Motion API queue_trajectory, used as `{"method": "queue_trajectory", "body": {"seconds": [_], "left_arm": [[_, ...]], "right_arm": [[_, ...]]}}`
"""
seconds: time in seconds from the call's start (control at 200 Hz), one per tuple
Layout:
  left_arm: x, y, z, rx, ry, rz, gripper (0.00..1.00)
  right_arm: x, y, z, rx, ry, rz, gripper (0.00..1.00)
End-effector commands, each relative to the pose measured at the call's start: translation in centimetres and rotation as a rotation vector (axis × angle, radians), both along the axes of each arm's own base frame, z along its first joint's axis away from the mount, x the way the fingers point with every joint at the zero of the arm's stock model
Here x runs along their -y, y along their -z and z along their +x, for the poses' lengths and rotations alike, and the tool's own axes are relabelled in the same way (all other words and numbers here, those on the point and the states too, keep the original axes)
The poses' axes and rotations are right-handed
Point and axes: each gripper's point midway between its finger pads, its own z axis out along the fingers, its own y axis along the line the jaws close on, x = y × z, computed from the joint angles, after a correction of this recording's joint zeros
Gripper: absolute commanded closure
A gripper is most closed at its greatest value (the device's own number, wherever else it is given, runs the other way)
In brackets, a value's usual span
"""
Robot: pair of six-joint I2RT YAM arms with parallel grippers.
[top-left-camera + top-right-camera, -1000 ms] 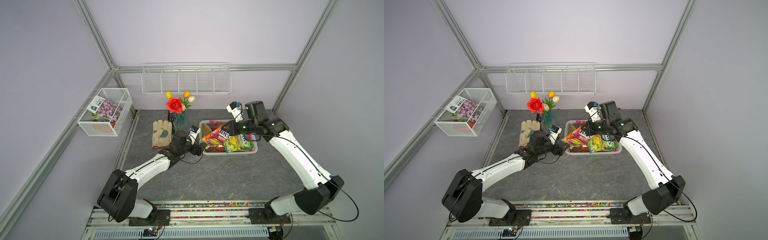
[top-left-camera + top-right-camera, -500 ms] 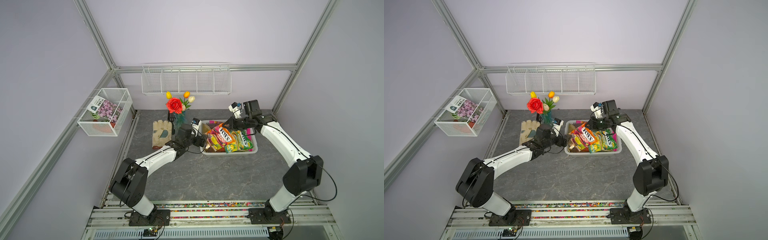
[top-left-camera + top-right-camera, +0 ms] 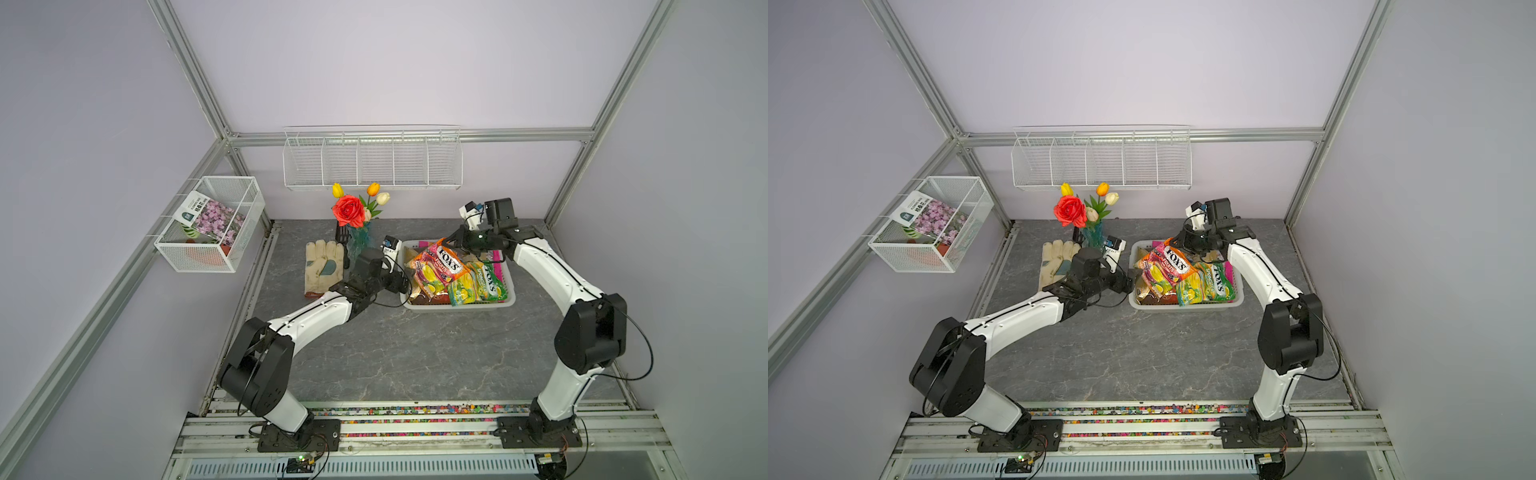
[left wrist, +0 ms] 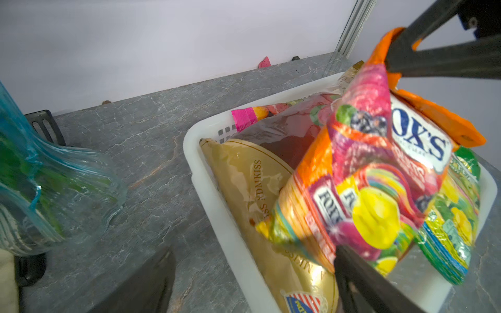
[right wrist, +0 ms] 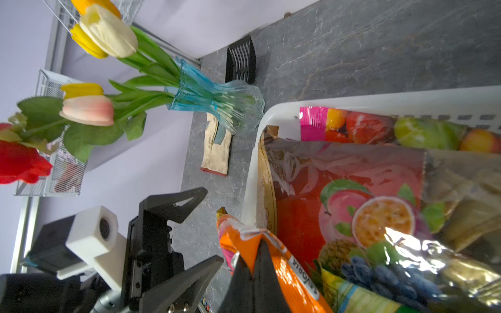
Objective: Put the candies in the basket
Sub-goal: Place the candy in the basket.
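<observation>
One bag sits differently than a second ago: the orange candy bag [image 3: 438,266], then steeply tilted over the pile, now lies flatter and face up inside the basket [image 3: 457,306]. Its lower end rests on the gold bag [image 4: 244,189] beside the green bag [image 3: 484,284], and its top corner is pinched in the clenched right gripper [image 3: 452,242], which has drawn toward the far rim. The left gripper [image 3: 404,281] waits just beside the left rim, jaws spread and empty. No candy shows on the table [image 3: 415,353], so the judged remainder is letting go of that corner.
</observation>
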Motion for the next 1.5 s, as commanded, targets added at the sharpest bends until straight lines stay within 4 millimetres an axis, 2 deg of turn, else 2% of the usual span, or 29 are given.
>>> {"method": "queue_trajectory", "body": {"seconds": [0.0,0.075,0.305,0.555,0.685,0.865,1.16,1.23,1.315,1.495], "left_arm": [[-0.2,-0.6,-0.7,0.014,0.011,-0.018,0.06],[0.0,-0.8,-1.2,0.028,0.048,-0.013,0.06],[2.9,-0.8,-2.8,0.073,0.206,0.011,0.06],[4.9,0.8,-2.8,0.076,0.252,0.054,0.06],[5.1,1.3,-2.1,0.115,0.234,0.111,0.06],[4.4,1.0,-0.1,0.172,0.139,0.164,0.05],[3.9,0.9,1.7,0.168,0.04,0.162,0.05],[3.5,0.8,1.9,0.17,0.015,0.169,0.05],[3.2,0.6,2.0,0.174,-0.003,0.17,0.05],[3.3,0.3,1.2,0.166,0.016,0.137,0.05]], "right_arm": [[1.5,-0.2,2.7,0.032,0.09,0.026,1.0],[2.2,1.1,3.2,0.002,0.118,0.037,1.0],[3.7,5.4,3.6,-0.11,0.22,0.022,1.0],[5.2,7.7,3.6,-0.164,0.33,0.015,1.0],[5.9,7.9,4.0,-0.179,0.384,0.034,1.0],[6.0,8.3,4.3,-0.178,0.426,0.058,1.0],[4.6,7.2,5.0,-0.128,0.374,0.097,1.0],[4.6,7.0,5.0,-0.12,0.369,0.096,1.0],[4.4,6.7,4.8,-0.118,0.35,0.088,0.94],[4.1,5.9,4.4,-0.107,0.297,0.078,0.87]]}}
